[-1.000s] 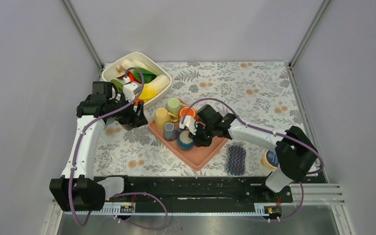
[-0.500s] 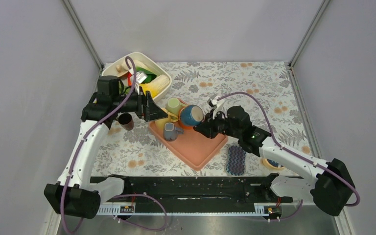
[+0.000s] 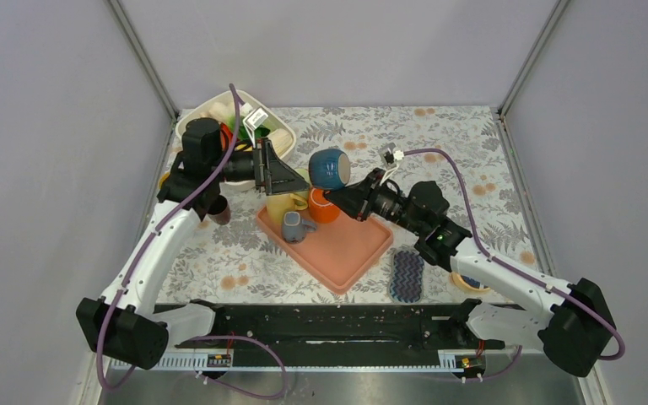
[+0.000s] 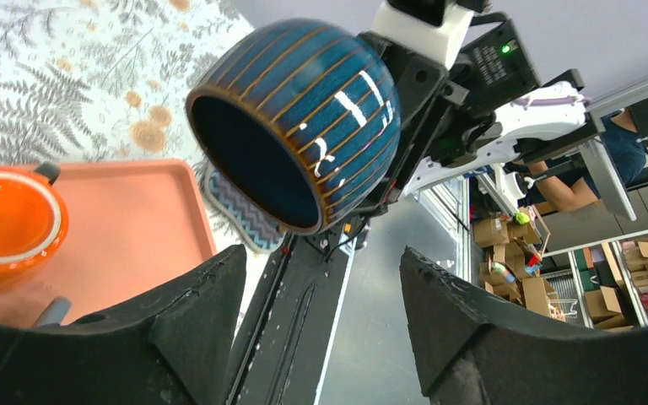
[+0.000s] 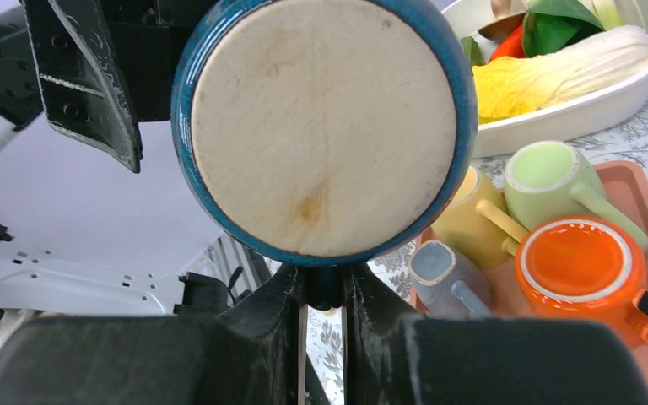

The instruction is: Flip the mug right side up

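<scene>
The blue striped mug [image 3: 331, 167] hangs in the air above the far end of the pink tray [image 3: 354, 253], lying on its side. My right gripper [image 3: 342, 192] is shut on its handle [image 5: 326, 291], and the right wrist view faces the mug's unglazed base [image 5: 321, 126]. The mug's dark mouth [image 4: 257, 160] points at my left gripper [image 3: 291, 179], which is held open a short way to the mug's left. Nothing sits between the left fingers [image 4: 194, 312].
On the tray stand an orange mug [image 3: 324, 207], a yellow mug [image 3: 280, 202], a grey mug [image 3: 294, 226] and a green mug [image 5: 548, 181]. A white bowl [image 3: 211, 110] of vegetables is at back left, a dark cup [image 3: 218, 209] under the left arm. A zigzag sponge [image 3: 406, 275] and tape roll [image 3: 464, 283] lie at right.
The right gripper has lifted the blue mug off the tray, up and toward the back, tipping it onto its side. The left gripper has left the dark cup and swung right toward the mug.
</scene>
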`<state>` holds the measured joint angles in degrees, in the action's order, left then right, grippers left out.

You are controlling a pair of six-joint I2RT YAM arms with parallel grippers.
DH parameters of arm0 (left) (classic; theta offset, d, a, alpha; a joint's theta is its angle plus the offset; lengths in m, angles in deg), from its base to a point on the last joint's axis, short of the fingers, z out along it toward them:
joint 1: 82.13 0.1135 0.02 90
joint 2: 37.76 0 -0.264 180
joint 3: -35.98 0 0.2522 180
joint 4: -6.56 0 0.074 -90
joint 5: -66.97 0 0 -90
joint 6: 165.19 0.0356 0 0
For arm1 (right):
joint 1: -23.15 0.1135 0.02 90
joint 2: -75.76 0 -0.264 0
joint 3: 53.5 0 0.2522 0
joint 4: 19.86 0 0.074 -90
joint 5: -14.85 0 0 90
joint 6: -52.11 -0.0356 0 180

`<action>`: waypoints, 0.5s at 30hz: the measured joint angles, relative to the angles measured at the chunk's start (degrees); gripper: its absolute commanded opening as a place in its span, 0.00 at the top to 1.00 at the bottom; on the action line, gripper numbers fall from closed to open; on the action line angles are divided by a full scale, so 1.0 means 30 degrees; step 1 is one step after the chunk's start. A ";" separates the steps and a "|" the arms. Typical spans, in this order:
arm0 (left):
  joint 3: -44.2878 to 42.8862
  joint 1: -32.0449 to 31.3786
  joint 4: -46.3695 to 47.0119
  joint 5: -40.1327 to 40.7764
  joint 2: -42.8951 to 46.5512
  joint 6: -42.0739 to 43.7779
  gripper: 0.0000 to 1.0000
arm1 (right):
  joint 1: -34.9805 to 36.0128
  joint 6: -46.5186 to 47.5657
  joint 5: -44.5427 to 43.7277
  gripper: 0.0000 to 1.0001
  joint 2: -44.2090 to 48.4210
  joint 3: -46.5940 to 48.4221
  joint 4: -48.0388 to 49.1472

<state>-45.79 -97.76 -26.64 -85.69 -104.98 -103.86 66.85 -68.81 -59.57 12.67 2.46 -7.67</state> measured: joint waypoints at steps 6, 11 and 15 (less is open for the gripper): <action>0.0000 -0.0838 0.2018 0.0036 0.0007 -0.1399 0.33 | 0.0029 -0.0882 0.0219 1.00 -0.0561 0.0036 0.0969; -0.0044 -0.1253 0.3031 0.0182 0.0000 -0.1938 0.40 | 0.0058 -0.1253 0.0503 1.00 -0.0874 0.0073 0.1333; -0.0044 -0.1851 0.4029 0.0481 -0.0102 -0.2623 0.49 | 0.0102 -0.1617 0.0845 1.00 -0.1013 0.0138 0.2011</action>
<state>-45.92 -103.32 -14.55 -84.24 -105.29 -111.72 67.16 -73.66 -57.04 9.63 2.87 -1.63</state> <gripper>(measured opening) 0.574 0.200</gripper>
